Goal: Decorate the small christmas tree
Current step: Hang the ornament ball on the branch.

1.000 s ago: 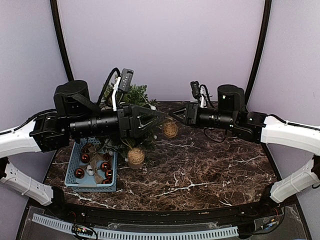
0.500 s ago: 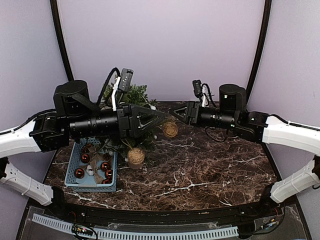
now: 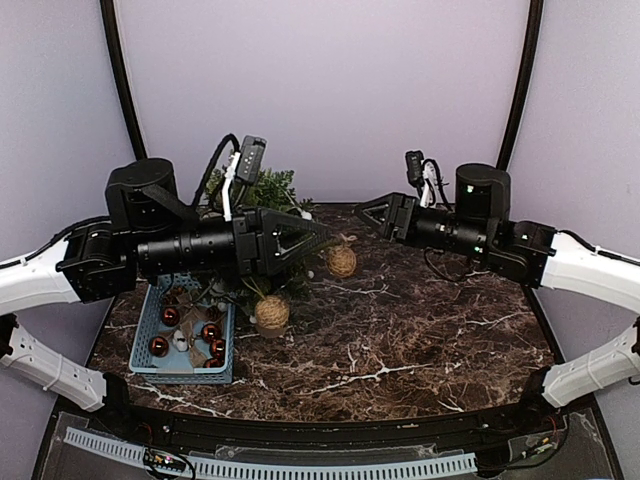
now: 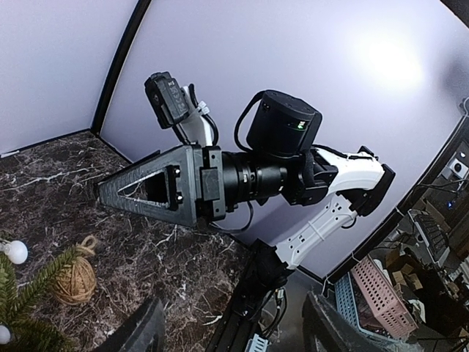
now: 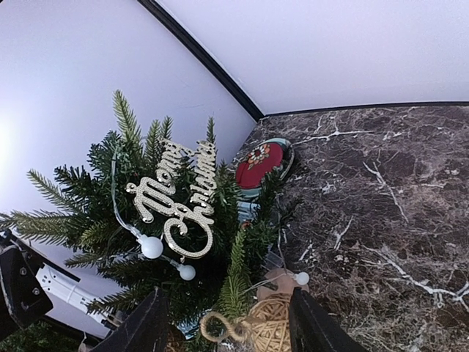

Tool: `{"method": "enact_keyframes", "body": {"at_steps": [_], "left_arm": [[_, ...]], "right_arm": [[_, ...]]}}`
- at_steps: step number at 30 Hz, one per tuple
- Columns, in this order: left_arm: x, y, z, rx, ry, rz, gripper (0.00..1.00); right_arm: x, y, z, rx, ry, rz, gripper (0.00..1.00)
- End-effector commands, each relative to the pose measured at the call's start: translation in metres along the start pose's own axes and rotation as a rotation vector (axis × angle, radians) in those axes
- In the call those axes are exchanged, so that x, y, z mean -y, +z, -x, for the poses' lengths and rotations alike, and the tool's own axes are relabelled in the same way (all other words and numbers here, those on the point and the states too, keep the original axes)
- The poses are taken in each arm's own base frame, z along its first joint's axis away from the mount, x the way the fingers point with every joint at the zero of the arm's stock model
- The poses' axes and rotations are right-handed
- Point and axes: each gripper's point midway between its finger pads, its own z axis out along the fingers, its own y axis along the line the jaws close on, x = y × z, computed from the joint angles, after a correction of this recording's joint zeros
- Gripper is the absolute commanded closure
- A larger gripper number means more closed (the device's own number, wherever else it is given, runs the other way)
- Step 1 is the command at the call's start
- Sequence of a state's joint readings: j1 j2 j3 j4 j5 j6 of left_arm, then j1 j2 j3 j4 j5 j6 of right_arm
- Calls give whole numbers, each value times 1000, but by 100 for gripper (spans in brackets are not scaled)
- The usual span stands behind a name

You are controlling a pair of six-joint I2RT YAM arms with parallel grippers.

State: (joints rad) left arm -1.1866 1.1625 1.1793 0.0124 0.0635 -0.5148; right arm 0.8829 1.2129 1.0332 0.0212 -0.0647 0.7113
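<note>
Retreat marks the right tool (image 3: pixel 366 212). A second ago it sat tip to tip with the left tool (image 3: pixel 322 238), its fingers closer together. Now they are spread, grip nothing, and have drawn back toward its own side. Just below and ahead of it a twine ball (image 3: pixel 341 261) sits at the tree's fringe, apart from the fingers. We cannot tell whether it hangs from a branch or rests on the tabletop (image 3: pixel 430 330). We read this as an ornament just let go, so another piece can be fetched.

The left tool, also spread and empty, has not shifted and points across at the right one. Behind it stands the small christmas tree (image 3: pixel 265 190), which carries a gold "Merry Christmas" sign (image 5: pixel 179 202). A second twine ball (image 3: pixel 271 314) lies below it. Under the left arm a blue basket (image 3: pixel 180 378) holds red baubles (image 3: pixel 160 346). Both forearms lie roughly level above the tabletop and reach inward.
</note>
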Motion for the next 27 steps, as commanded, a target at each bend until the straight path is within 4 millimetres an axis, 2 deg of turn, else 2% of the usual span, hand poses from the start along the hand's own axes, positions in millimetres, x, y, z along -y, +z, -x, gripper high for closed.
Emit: {"method": "enact_keyframes", "body": {"at_steps": [1,2,3,4,5,6,9,10,14,16,17,18,19,20,22,23,24,25,26,27], "left_arm": [[18,-17,36,53,49,-17,34],[16,-18,37,42,69,6,34],[22,-21,50,61,84,4,34],[20,-22,50,42,107,25,34],[27,-24,64,60,122,22,34],[25,-25,63,36,146,42,33],[28,-27,84,28,201,89,31],[22,-24,87,28,211,128,29],[-3,-38,116,49,222,240,26],[-22,-48,132,69,209,278,24],[-38,-54,139,75,201,320,23],[-46,-58,145,82,198,344,23],[-63,-65,150,81,190,383,22],[-70,-69,153,81,186,397,22],[-99,-82,160,86,166,460,20],[-119,-95,165,101,153,514,20],[-135,-98,159,86,139,548,20],[-158,-113,163,104,125,609,19],[-187,-129,158,113,101,682,19],[-195,-139,156,125,94,703,18]], "right_arm": [[3,-15,16,66,-31,-50,42],[7,-18,17,62,-38,-75,41],[8,-21,20,72,-46,-88,40],[11,-24,22,75,-52,-105,40],[12,-28,24,84,-57,-116,39],[13,-32,28,93,-62,-126,39],[18,-43,36,119,-76,-160,35],[20,-48,40,129,-82,-173,34],[34,-61,48,139,-107,-249,29],[43,-65,51,136,-116,-287,26],[49,-67,53,135,-117,-304,25],[53,-68,55,130,-122,-317,19],[58,-70,56,125,-126,-332,15],[63,-71,58,124,-130,-348,13],[75,-75,61,126,-137,-385,9],[84,-77,61,125,-137,-405,6],[92,-81,63,131,-136,-425,5],[103,-84,64,134,-131,-446,5],[113,-88,64,137,-126,-467,4],[124,-93,65,143,-118,-489,4]]}}
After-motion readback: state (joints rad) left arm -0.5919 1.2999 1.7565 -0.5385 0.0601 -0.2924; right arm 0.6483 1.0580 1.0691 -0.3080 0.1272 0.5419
